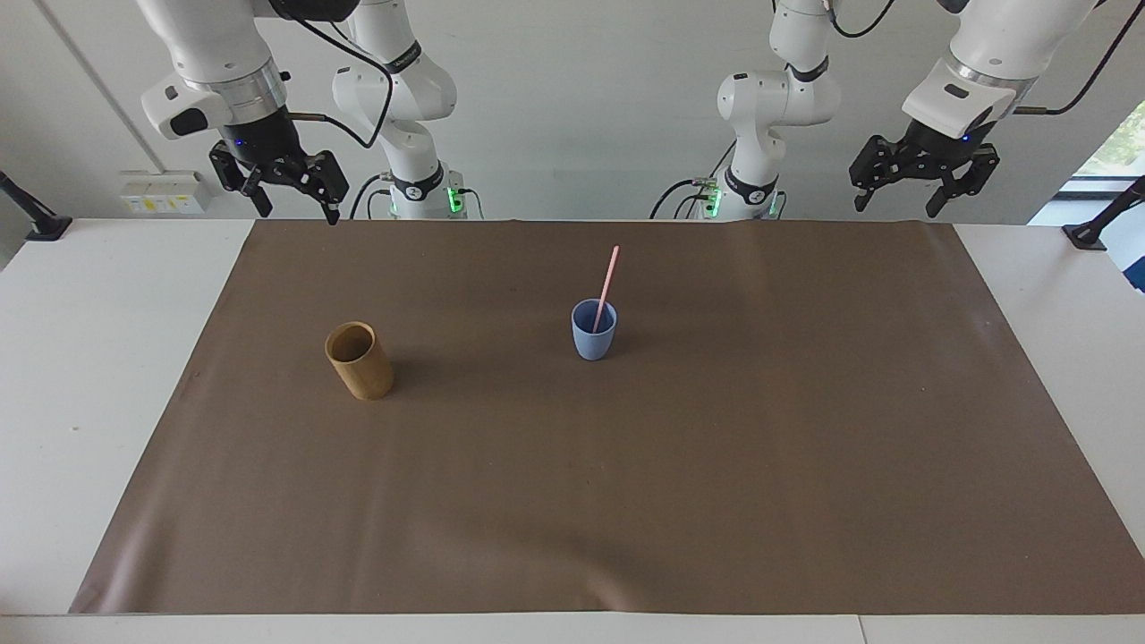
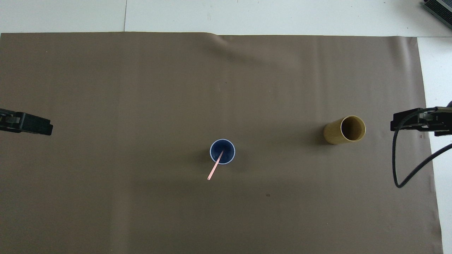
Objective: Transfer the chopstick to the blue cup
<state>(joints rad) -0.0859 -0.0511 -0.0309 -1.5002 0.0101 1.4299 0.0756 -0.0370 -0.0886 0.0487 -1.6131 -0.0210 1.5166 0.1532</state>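
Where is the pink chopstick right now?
The thin pale-pink chopstick stands tilted in the small light-blue cup mid-mat, with the brown wooden-looking cylindrical cup beside it toward the right arm's end.

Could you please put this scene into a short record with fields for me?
chopstick: pink stick standing tilted in the blue cup, its top leaning toward the robots
blue cup: upright on the brown mat, near the middle
brown cup: upright on the mat, toward the right arm's end, nothing seen in it
left gripper: open, holding nothing, raised over the mat's edge by its base
right gripper: open, holding nothing, raised over the mat's edge by its base
task state: stick already in the blue cup
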